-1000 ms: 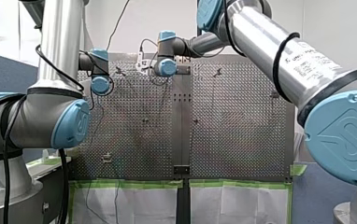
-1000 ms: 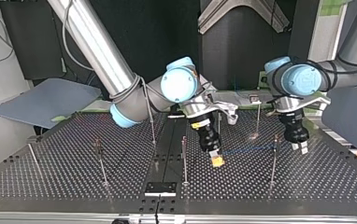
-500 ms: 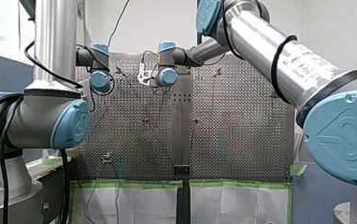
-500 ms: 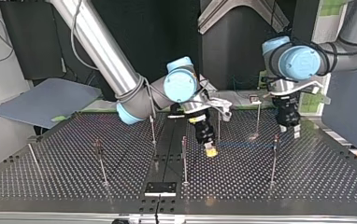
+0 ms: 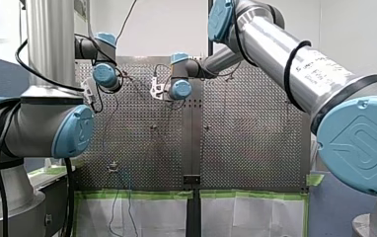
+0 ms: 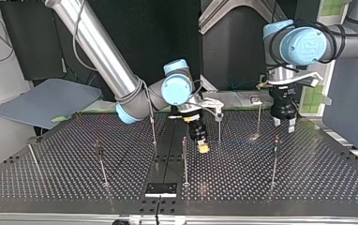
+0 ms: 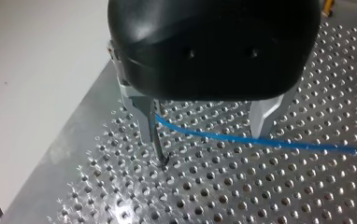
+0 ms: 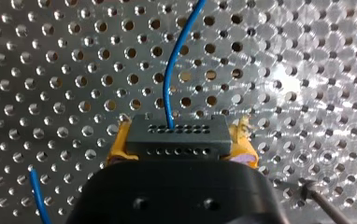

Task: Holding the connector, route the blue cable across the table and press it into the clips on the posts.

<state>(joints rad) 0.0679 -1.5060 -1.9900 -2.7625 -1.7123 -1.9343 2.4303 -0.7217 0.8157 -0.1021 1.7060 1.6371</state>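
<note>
Clearly the arms have moved over the last second. From the front, my right arm (image 5: 270,47) has drawn its wrist back toward its own base over the perforated table (image 5: 250,148), while my left arm (image 5: 53,64) has raised its wrist higher in the view; fingers are too small to read here. In the top view the right gripper (image 6: 204,148) has slid toward the view's left and away from the camera, and is now just beside the middle post (image 6: 184,159). The left gripper (image 6: 283,124) has lifted off the table and backed away from the outer post (image 6: 274,161) it stood beside. The blue cable (image 6: 242,144) runs as a faint line between that outer post and the right gripper. The left wrist view shows its metal fingers (image 7: 262,114) spread and holding nothing, with the cable passing beneath them to the top of a thin post (image 7: 158,140) beside one finger; whether it sits in a clip I cannot tell. The right wrist view shows the yellow pads (image 8: 117,148) clamped on the black connector (image 8: 175,135), the cable leading ahead over the holes. I judge that one anchor point is finished and the next stretch, toward the middle posts, is beginning.
</note>
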